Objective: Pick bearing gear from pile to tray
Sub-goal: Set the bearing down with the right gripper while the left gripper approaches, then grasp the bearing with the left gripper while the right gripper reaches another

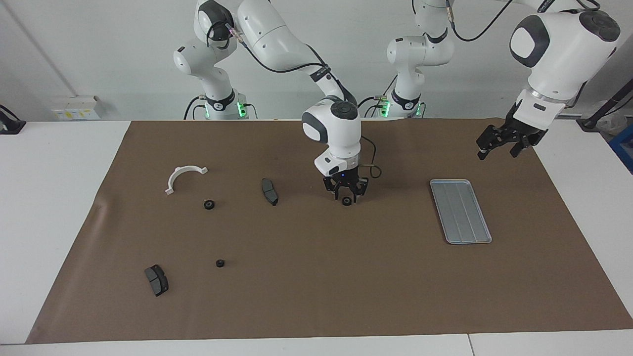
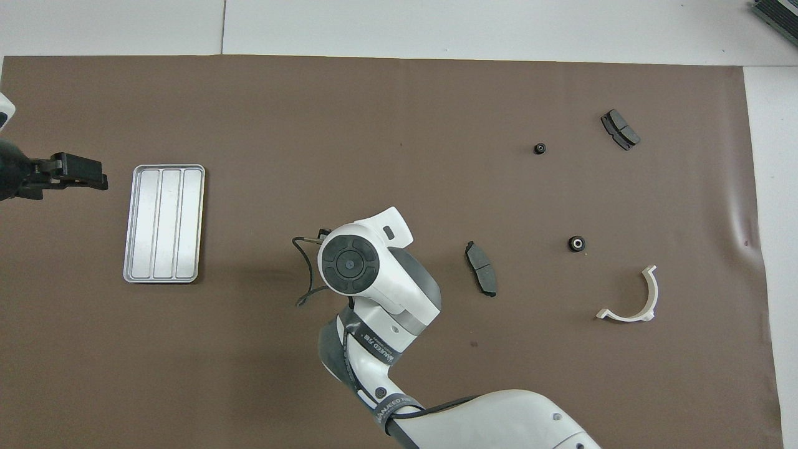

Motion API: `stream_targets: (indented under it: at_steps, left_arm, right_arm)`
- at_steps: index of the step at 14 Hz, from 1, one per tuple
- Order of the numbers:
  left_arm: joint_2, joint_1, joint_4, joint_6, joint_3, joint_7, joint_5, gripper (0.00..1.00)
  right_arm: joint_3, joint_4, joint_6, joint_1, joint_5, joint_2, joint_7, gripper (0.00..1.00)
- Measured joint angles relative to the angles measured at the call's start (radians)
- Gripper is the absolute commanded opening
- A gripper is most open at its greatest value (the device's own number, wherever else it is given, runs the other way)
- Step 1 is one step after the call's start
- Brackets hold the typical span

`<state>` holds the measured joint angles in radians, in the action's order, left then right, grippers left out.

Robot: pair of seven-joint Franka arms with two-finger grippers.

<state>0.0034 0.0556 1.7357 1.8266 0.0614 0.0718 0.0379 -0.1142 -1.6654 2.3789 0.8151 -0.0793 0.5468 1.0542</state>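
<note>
My right gripper (image 1: 347, 197) hangs low over the middle of the brown mat, open. A small black bearing gear (image 1: 347, 200) sits at the mat between its spread fingertips; I cannot tell whether they touch it. In the overhead view the right wrist (image 2: 349, 265) hides both. The silver tray (image 1: 460, 211) (image 2: 163, 223) lies empty toward the left arm's end. My left gripper (image 1: 497, 151) (image 2: 93, 178) waits open in the air beside the tray. Two more gears (image 1: 209, 204) (image 1: 220, 263) lie in the pile toward the right arm's end.
Two dark brake pads (image 1: 269, 191) (image 1: 157, 280) and a white half-ring bracket (image 1: 184, 175) lie among the pile. The brown mat (image 1: 316, 287) covers most of the white table. A loose cable (image 2: 305, 274) hangs from the right wrist.
</note>
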Motion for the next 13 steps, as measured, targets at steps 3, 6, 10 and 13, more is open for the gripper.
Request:
stream_targets:
  at_steps: [3, 6, 10, 13]
  left_arm:
    - [0.014, 0.041, 0.010, 0.045, -0.009, 0.050, 0.004, 1.00]
    - [0.063, 0.178, 0.011, 0.129, -0.016, 0.233, 0.005, 1.00]
    - [0.134, 0.355, 0.011, 0.203, -0.022, 0.361, 0.005, 1.00]
    - [0.185, 0.433, 0.012, 0.236, -0.021, 0.369, 0.005, 1.00]
  right_arm:
    - [-0.006, 0.011, -0.114, -0.080, -0.020, -0.097, -0.103, 1.00]
    - [-0.008, -0.007, -0.247, -0.200, -0.021, -0.219, -0.339, 1.00]
    - [-0.009, -0.082, -0.327, -0.356, -0.020, -0.307, -0.694, 1.00]
    - [-0.009, -0.168, -0.301, -0.439, -0.012, -0.325, -0.934, 1.00]
